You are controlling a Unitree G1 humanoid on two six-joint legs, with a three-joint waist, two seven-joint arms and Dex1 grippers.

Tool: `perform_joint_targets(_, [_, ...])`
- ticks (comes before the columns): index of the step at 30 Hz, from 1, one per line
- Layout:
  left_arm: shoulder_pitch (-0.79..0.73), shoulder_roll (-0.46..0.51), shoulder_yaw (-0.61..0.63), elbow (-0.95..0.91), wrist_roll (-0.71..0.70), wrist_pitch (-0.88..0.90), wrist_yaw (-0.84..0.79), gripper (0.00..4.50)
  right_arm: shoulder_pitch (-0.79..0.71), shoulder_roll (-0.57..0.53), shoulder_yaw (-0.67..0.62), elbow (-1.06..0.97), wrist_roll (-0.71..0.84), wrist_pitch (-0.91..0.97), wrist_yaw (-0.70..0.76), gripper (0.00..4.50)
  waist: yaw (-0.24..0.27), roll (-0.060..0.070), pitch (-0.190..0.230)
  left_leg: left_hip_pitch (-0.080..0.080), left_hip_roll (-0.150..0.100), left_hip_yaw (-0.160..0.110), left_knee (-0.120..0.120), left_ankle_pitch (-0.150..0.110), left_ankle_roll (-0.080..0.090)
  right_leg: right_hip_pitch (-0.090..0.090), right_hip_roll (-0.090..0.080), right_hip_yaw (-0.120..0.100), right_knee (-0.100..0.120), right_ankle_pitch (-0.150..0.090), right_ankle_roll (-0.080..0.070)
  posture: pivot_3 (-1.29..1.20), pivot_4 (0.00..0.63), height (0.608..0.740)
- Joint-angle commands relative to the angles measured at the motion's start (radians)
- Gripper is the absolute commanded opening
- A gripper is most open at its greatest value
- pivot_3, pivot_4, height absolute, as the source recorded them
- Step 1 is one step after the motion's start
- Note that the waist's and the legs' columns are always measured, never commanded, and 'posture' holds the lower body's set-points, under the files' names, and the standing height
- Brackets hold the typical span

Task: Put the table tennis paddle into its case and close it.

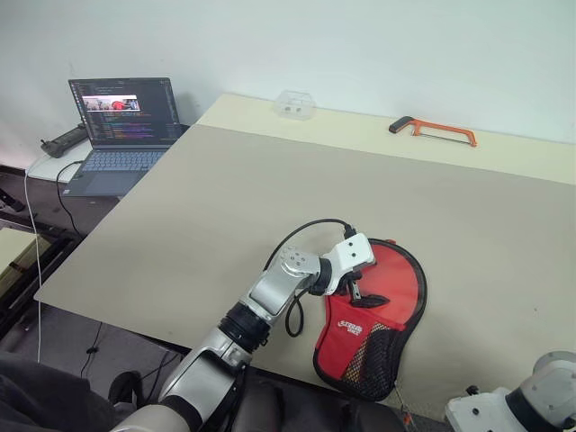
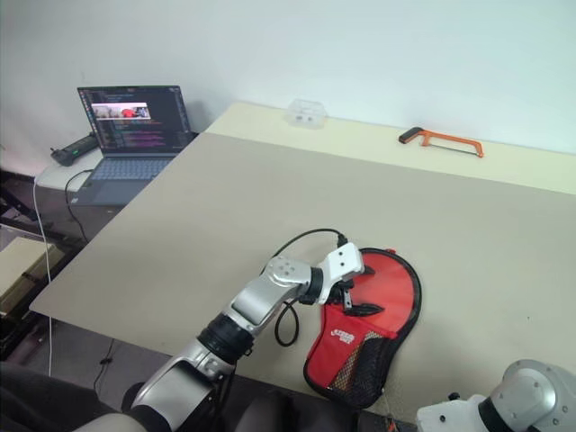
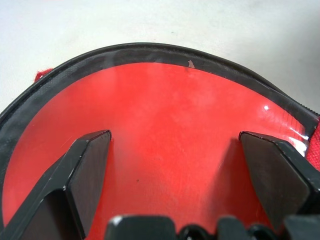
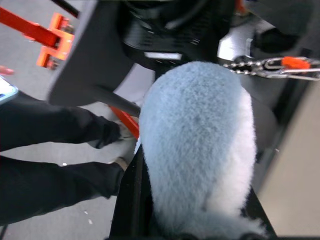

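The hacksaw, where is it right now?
The orange hacksaw lies at the table's far edge, on the right in the head views, near the wall and well beyond the red case.

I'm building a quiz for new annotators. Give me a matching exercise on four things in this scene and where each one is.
Things:
1. laptop
2. hacksaw
3. case
4. left gripper

Places:
A. table's near edge
B. over the case's red side, fingers apart
C. side stand off the table's far left corner
D. table's far edge, right

Pairs: 1-C, 2-D, 3-A, 4-B
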Motion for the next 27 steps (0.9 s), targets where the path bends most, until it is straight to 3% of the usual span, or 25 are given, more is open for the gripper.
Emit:
perform_joint_targets(1, [0.016, 0.005, -0.022, 0.033, 0.024, 0.038, 0.000, 4.50, 0.000, -0.008, 0.055, -0.067, 0.011, -0.021, 0.011, 0.44, 0.000, 0.000, 0.000, 0.000, 0.000, 0.000, 0.000, 0.000, 0.000, 0.000, 0.000, 0.000, 0.000, 0.000, 0.000, 0.00, 0.150, 0.740])
perform_joint_targets(13, [0.005, 0.006, -0.015, 0.053, 0.027, 0.034, 0.005, 4.50, -0.037, -0.009, 0.177, -0.091, -0.031, -0.009, -0.038, 0.44, 0.000, -0.001, -0.001, 0.000, 0.000, 0.000, 0.000, 0.000, 0.000, 0.000, 0.000, 0.000, 0.000, 0.000, 0.000, 0.00, 0.150, 0.740])
perform_joint_targets(22, [-0.002, -0.013, -0.012, 0.070, 0.019, 0.015, -0.001, 4.50, -0.052, -0.032, 0.112, -0.031, -0.072, -0.019, -0.083, 0.44, -0.001, -0.002, -0.001, 0.002, 0.000, 0.000, 0.000, 0.000, 0.000, 0.002, 0.000, 0.000, 0.000, 0.000, 0.000, 0.00, 0.150, 0.740])
perform_joint_targets(27, [-0.014, -0.024, -0.006, 0.091, 0.019, -0.001, -0.001, 4.50, -0.056, -0.032, 0.095, -0.032, -0.044, 0.016, -0.087, 1.99, -0.002, -0.002, -0.001, 0.005, 0.000, 0.000, 0.000, 0.000, 0.000, 0.004, 0.000, 0.001, 0.000, 0.000, 0.000, 0.00, 0.150, 0.740])
